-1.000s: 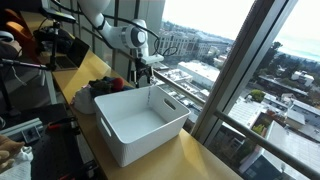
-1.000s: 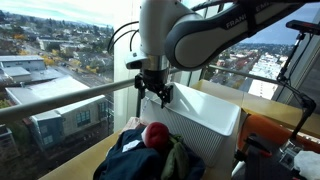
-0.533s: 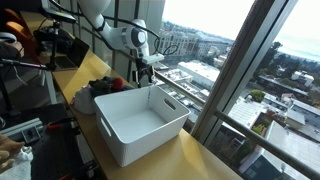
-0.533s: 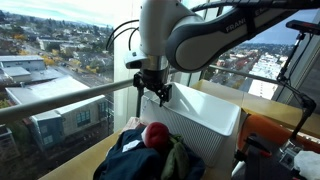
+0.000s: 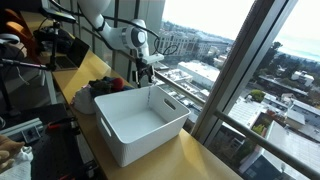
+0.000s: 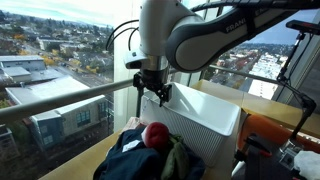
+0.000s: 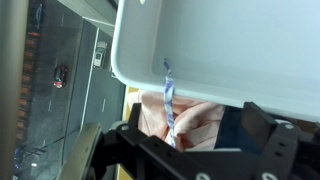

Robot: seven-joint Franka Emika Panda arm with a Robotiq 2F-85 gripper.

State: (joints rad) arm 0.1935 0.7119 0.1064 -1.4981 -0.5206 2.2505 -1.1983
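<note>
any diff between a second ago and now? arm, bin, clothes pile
Nothing visibly changed. The gripper hangs open above the rim of the white bin, next to the pile of clothes, exactly as before. Nothing was gripped or released, and the bin and clothes have not shifted in either exterior view.

Exterior views on opposite sides of the white bin, wrist view close over its rim.

The white rounded arm is showing light lettering at the upper right and is ending in a black gripper.
</note>
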